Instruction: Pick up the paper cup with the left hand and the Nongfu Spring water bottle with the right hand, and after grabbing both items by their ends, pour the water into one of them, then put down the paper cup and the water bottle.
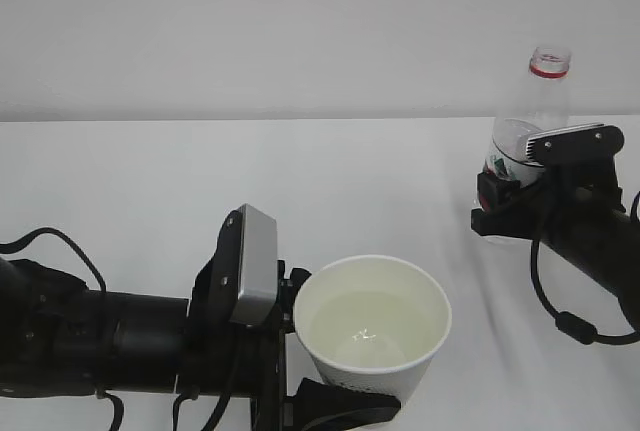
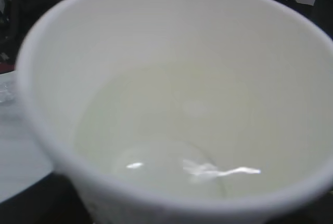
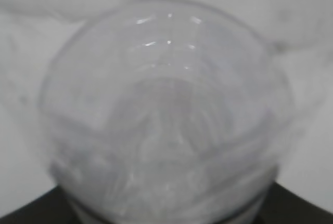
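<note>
The small white tapered paper cup (image 1: 372,336) sits nearest the exterior camera, low and centre, upright, its pale cream inside open to view and clear colourless water (image 1: 365,336) glinting in it, filling a good part of the cup. In the left wrist view the cup (image 2: 171,99) fills almost the whole picture, rim blurred, with bright reflections on the water (image 2: 171,167). The left black end effector (image 1: 330,396) clasps the cup by its lower part, jaws spread wide around it; a grey rectangular block (image 1: 255,266) sits on the wrist just beside the rim.

Well apart, at the far right, the clear ribbed plastic bottle (image 1: 530,116) stands upright with its red neck ring and uncapped mouth on top, its red and green-white label mostly hidden. The right black end effector (image 1: 525,181) grips it around the lower body, jaws about half apart. The right wrist view shows the bottle (image 3: 166,115) close and blurred, looking along its transparent ribbed body. A white table (image 1: 150,181) spreads beneath both
</note>
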Motion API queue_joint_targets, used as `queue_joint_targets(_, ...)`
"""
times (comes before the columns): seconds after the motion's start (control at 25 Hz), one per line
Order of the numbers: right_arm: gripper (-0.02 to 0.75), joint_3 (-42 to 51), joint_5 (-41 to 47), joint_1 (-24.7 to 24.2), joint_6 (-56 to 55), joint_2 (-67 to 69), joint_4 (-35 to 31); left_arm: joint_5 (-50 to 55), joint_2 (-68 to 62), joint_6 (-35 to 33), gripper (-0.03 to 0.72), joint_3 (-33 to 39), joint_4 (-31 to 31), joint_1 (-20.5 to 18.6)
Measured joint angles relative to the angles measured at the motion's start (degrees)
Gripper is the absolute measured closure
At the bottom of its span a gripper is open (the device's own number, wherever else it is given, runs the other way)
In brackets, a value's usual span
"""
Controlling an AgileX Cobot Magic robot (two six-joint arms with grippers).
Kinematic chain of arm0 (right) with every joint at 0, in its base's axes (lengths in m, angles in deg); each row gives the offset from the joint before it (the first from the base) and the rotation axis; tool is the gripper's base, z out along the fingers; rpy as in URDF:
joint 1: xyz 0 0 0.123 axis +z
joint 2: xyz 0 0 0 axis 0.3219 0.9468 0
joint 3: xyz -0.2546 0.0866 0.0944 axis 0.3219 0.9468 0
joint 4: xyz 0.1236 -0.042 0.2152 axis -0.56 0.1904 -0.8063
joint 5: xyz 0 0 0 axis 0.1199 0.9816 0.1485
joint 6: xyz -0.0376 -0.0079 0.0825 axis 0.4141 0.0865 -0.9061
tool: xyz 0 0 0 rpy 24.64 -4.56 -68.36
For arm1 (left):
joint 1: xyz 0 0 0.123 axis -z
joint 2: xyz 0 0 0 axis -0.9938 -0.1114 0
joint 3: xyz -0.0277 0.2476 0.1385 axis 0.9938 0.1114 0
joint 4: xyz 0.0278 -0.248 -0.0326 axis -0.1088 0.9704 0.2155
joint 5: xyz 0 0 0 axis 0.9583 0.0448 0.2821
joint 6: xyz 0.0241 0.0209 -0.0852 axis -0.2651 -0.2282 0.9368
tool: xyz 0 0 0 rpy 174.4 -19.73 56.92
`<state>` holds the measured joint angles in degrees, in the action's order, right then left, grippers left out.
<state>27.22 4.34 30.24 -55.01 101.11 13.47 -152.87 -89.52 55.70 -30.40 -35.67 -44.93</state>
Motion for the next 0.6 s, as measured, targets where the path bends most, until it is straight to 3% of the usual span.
queue_joint_targets(0.6,0.370,0.00,-0.40,0.00,-0.09,1.93,0.48,0.00,0.00,0.00,0.126,0.00,0.00,0.00)
